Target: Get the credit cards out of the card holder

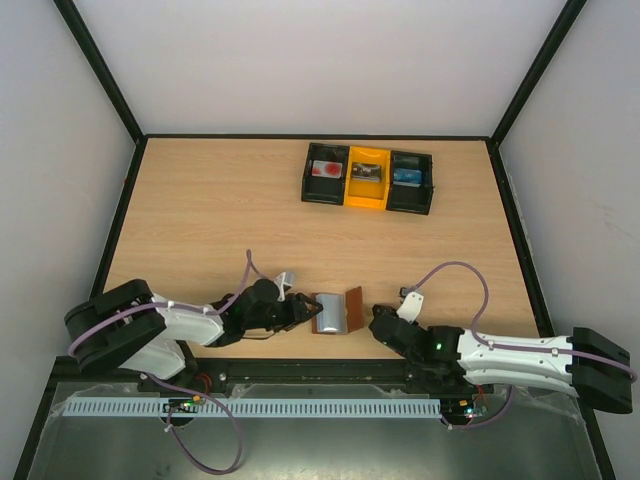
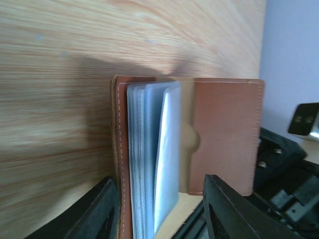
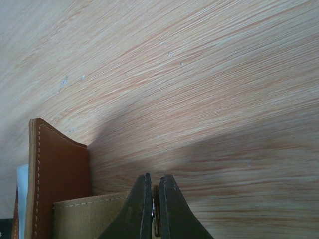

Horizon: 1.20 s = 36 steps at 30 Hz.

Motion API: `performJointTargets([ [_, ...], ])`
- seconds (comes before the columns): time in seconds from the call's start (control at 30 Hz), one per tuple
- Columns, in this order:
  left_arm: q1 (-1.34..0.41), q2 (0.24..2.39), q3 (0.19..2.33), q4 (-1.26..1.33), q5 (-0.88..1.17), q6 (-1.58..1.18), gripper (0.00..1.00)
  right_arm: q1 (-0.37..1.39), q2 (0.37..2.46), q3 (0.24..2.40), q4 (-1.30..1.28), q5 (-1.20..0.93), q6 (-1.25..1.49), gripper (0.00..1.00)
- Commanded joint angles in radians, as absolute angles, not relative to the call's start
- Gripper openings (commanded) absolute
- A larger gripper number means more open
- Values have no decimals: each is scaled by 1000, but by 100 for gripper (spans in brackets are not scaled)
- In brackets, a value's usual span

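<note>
The card holder (image 1: pixel 338 310), a small brown leather booklet, lay open on the tabletop (image 1: pixel 220 220) close to its near edge, between the two arms. Its pale blue-grey sleeves (image 2: pixel 149 159) stood fanned up from the spine. Whether any sleeve held a card could not be told from these views.

The leather looked light and floppy, likely to skid on the smooth wood unless pinned. The sleeves looked limp and slick, and would probably bend away under a push. Any card inside would be stiff, thin and slippery. It would best be pinched by the short edge at the sleeve mouth and drawn straight out along the sleeve.

The left claw (image 2: pixel 159 199) stood released, its two dark fingers straddling the sleeve stack and the left cover, with a gap showing on the inner side. The right claw (image 3: pixel 153 181) was clenched tight, apparently grasping the thin edge of the holder's right cover, and so steadying it.

Well apart, near the far edge, sat a black-and-yellow tray (image 1: pixel 305 185) with three compartments. Three credit cards (image 1: pixel 326 170) lay in it, one per compartment: red-and-white on the left, dark in the yellow middle, bluish on the right.
</note>
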<state>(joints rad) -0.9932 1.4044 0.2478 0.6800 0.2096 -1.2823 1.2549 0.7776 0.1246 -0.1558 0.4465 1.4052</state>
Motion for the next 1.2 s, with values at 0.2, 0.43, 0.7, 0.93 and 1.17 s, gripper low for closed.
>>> performJointTargets([
  [0.2,-1037,1373,238,902,223,-1279,48,1252,735,98,-181,469,1428,2],
  [0.43,-1044,1467,243,951,221,-1266,46,1252,739,96,-166,463,1425,2],
  [0.7,-1045,1421,275,784,151,-1210,29,1252,737,98,-165,458,1424,2],
  [0.93,-1043,1368,293,664,100,-1166,10,1252,720,102,-152,467,1389,2],
  [1.17,-1043,1278,299,542,72,-1141,3,1252,695,151,-227,474,1366,18],
])
